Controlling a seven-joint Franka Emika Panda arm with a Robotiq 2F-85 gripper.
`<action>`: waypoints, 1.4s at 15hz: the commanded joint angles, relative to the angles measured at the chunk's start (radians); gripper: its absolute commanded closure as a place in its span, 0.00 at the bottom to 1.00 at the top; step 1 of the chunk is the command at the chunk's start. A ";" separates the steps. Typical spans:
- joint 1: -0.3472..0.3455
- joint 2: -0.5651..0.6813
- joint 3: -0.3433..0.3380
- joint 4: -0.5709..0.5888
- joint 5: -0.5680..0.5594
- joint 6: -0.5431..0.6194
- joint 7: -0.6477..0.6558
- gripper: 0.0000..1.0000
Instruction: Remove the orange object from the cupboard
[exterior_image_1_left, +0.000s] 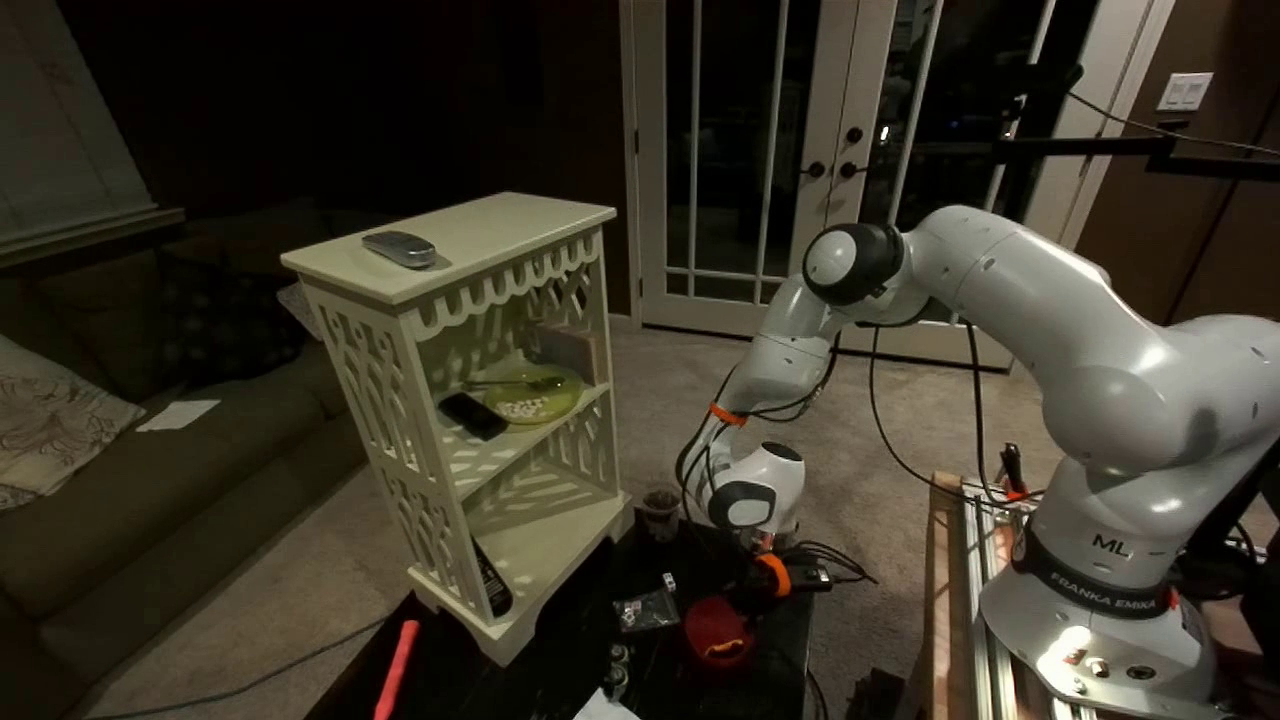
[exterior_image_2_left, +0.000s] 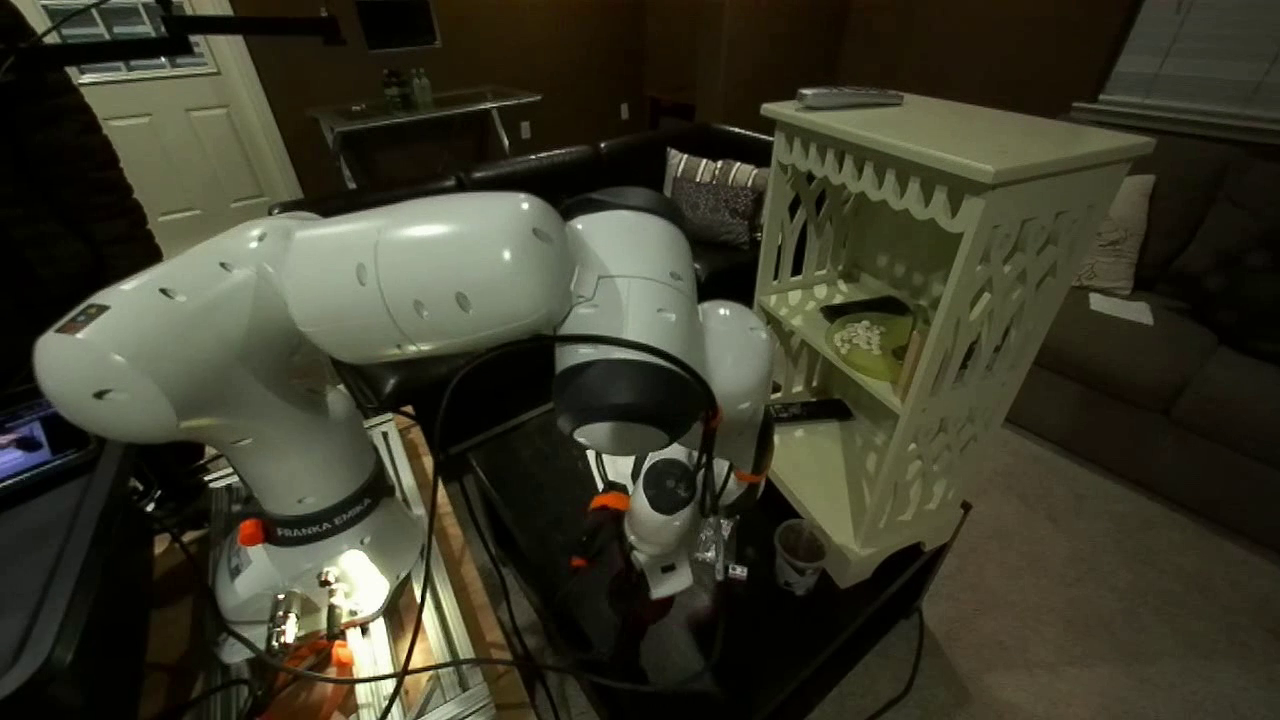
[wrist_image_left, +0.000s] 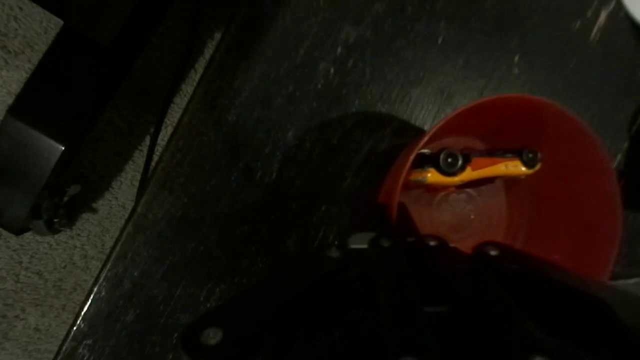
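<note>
The white cupboard (exterior_image_1_left: 470, 240) stands on the black table in both exterior views (exterior_image_2_left: 950, 130). No orange thing shows on its visible shelves. A red cup (wrist_image_left: 560, 200) is outside it, at the table, with its opening towards the wrist camera; it also shows in an exterior view (exterior_image_1_left: 703, 625). A toy car (wrist_image_left: 487, 172), orange-yellow with black wheels, lies inside the cup. My gripper (wrist_image_left: 395, 245) is low over the table, its dark jaws close together with the cup's rim running in between them. The fingertips themselves are hidden in shadow.
The cupboard's middle shelf holds a yellow-green plate (exterior_image_1_left: 560, 395) and a black phone (exterior_image_1_left: 472, 415). A remote (exterior_image_1_left: 493, 580) is on the lower shelf, another (exterior_image_1_left: 400, 248) on top. A plastic cup (exterior_image_2_left: 800, 555), a small clear bag (exterior_image_1_left: 645, 610) and a red stick (exterior_image_1_left: 397, 670) are nearby.
</note>
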 joint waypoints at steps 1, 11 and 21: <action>-0.041 -0.004 0.054 -0.102 -0.055 0.011 -0.116 0.99; 0.137 0.016 0.049 -0.047 -0.036 0.044 -0.148 0.51; 0.262 -0.249 -0.101 -0.152 0.048 -0.139 -0.037 0.00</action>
